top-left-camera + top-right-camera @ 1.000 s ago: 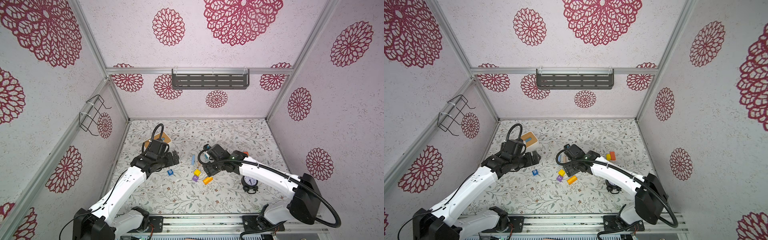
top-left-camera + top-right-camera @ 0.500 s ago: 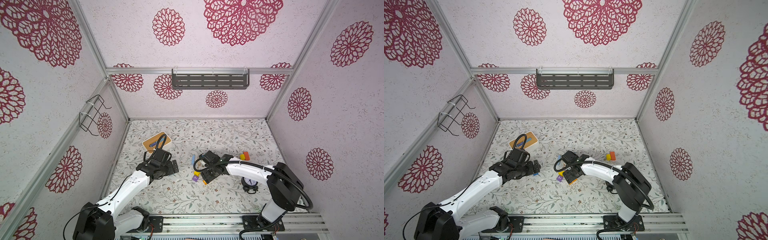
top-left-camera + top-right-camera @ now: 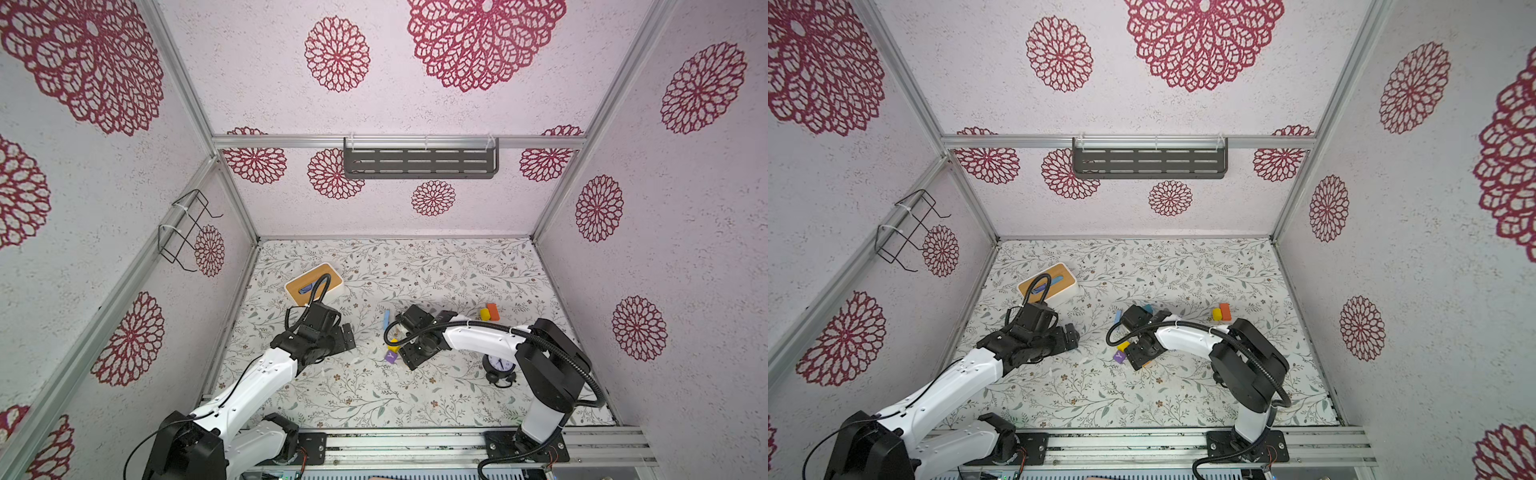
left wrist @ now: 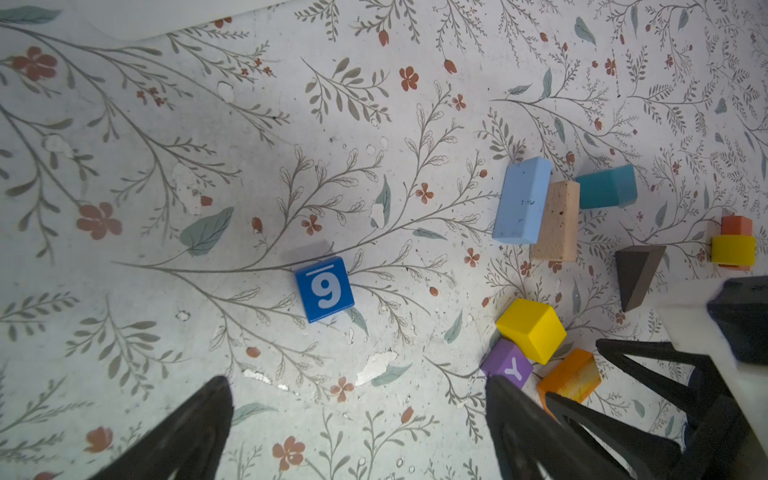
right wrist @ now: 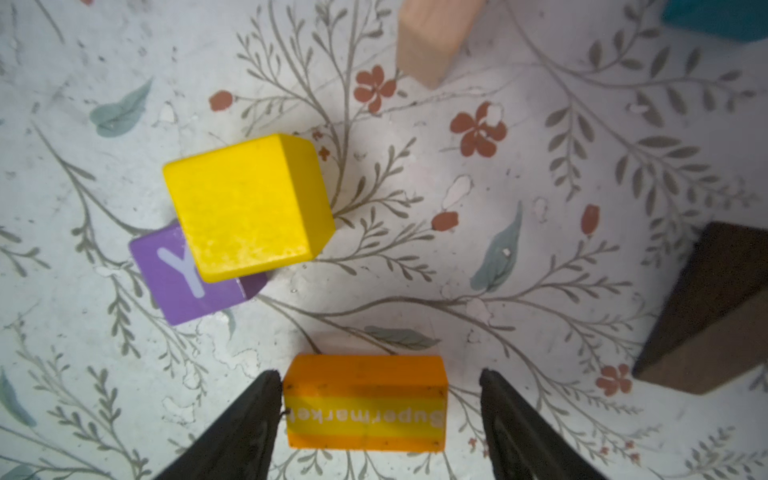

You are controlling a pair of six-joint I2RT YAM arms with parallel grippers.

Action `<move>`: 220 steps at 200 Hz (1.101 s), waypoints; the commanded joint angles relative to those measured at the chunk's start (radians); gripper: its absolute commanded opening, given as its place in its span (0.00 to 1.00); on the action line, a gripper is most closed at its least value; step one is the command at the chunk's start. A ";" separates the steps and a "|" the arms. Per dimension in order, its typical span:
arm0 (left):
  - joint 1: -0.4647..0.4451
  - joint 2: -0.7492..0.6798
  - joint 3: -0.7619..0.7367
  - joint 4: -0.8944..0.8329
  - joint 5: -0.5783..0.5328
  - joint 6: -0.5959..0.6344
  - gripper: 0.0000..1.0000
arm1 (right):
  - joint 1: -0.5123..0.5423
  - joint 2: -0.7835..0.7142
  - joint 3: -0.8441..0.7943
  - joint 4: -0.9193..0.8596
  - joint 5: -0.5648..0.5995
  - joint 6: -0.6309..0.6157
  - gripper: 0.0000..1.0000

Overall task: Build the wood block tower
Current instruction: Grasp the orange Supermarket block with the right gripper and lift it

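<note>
Now that the right end effector has been lowered to the desk, the orange wooden "Supermarket" block is being straddled by its open fingers, one touching: a first pick is being prepared. In both top views that block is being largely covered. The left end effector is being held wide, the blue "9" cube ahead.

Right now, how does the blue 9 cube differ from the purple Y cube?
The blue 9 cube shows a white numeral; the purple Y cube shows a white letter. The blue 9 cube lies alone on bare mat, while the purple Y cube sits against a yellow cube, with an orange block close by. Both are small cubes, flat on the mat, printed face up.
</note>
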State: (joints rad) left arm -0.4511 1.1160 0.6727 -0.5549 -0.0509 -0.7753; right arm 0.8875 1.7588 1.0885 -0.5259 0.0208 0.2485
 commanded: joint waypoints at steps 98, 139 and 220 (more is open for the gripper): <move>-0.004 -0.021 -0.012 0.036 -0.032 0.001 0.97 | 0.021 0.017 0.052 -0.066 0.054 0.116 0.56; -0.003 -0.029 -0.007 0.032 -0.035 0.004 0.97 | 0.022 -0.014 0.068 -0.100 0.102 0.158 0.54; -0.001 -0.097 -0.034 0.039 -0.051 -0.012 0.97 | 0.014 0.009 0.276 -0.214 0.154 0.237 0.54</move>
State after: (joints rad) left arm -0.4511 1.0496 0.6582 -0.5350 -0.0780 -0.7753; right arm 0.9051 1.7744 1.2839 -0.6720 0.1295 0.4389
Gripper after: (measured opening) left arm 0.974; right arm 0.609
